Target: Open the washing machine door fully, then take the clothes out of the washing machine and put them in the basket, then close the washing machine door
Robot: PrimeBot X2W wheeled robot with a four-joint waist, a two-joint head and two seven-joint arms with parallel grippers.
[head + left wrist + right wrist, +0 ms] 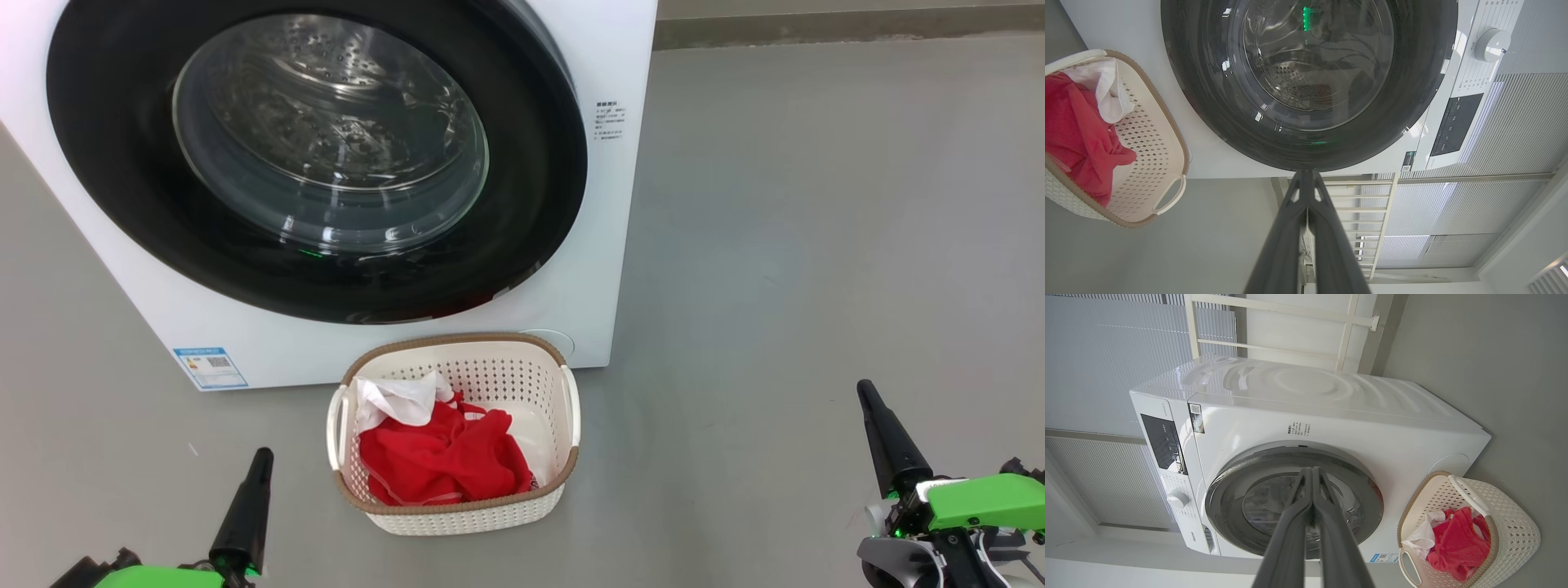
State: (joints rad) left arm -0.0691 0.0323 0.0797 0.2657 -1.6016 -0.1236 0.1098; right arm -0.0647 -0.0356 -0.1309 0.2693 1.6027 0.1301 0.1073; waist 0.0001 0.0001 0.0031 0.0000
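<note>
Lying in one basket (566, 408) — two garments (445, 461), one door (106, 163) shut

No word or number can be read with certainty. A blue label (210, 367) bearing a QR code (217, 361) is stuck on the lower front corner of the washing machine (588, 310), and its lines of print are too small to be made out. A block of small grey print (610, 121) is set on the white front (several short lines, illegible). A narrow sticker (1196, 417) is seen at the top front edge. Tiny markings are printed around the dial (1492, 44) and on the black control panel (1455, 124).
</note>
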